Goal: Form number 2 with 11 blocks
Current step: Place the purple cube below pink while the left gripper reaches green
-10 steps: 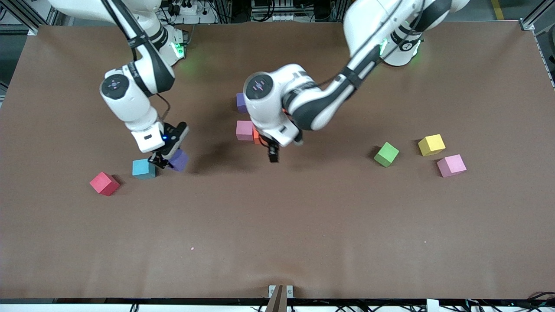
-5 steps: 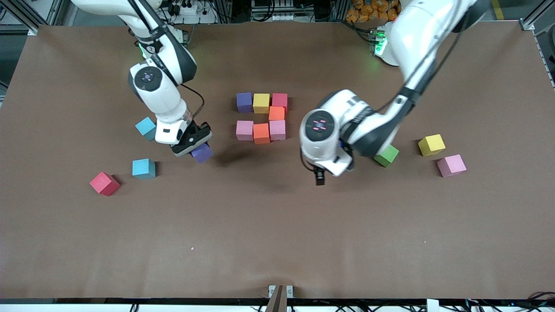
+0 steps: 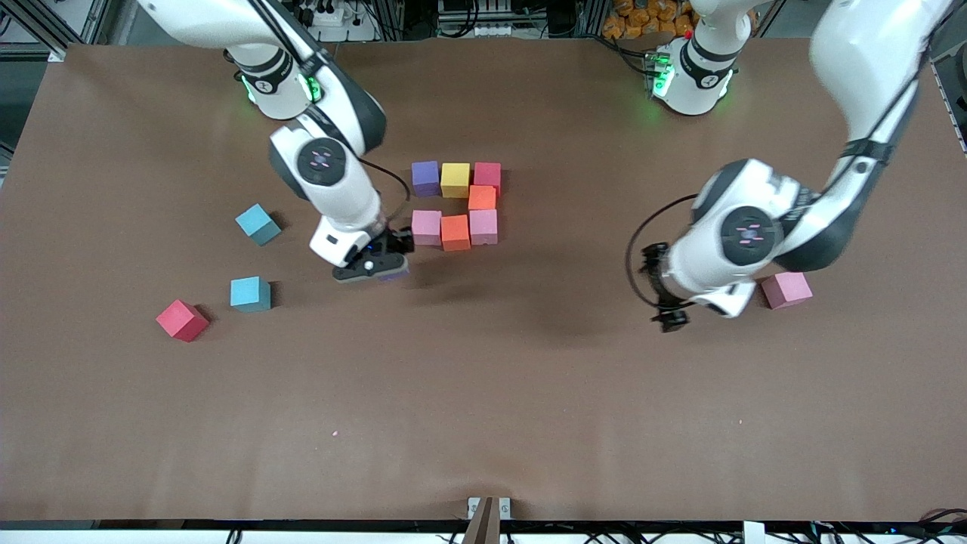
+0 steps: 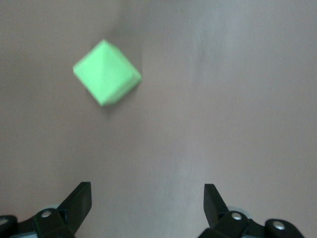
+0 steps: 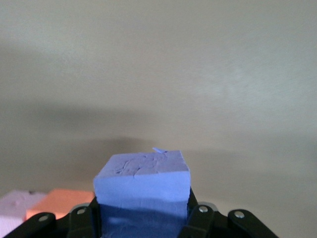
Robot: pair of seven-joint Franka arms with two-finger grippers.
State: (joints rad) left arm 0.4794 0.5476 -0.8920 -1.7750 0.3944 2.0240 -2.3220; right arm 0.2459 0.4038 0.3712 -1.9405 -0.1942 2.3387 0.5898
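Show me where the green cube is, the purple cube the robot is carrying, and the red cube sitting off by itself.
green cube (image 4: pixel 106 73): left wrist view, on its top face.
carried purple cube (image 5: pixel 142 174): right wrist view, on its upper face, above the fingers.
lone red cube (image 3: pixel 181 319): front view, on its top face.

I see bare table (image 3: pixel 483 408) across the whole lower half of the frame. At upper center, 7 blocks (image 3: pixel 455 204) crowd together, with the right gripper (image 3: pixel 372 266) and its purple block (image 5: pixel 142 186) just beside them. 3 loose cubes (2 light blue, 1 red) (image 3: pixel 251 294) clutter the middle left.
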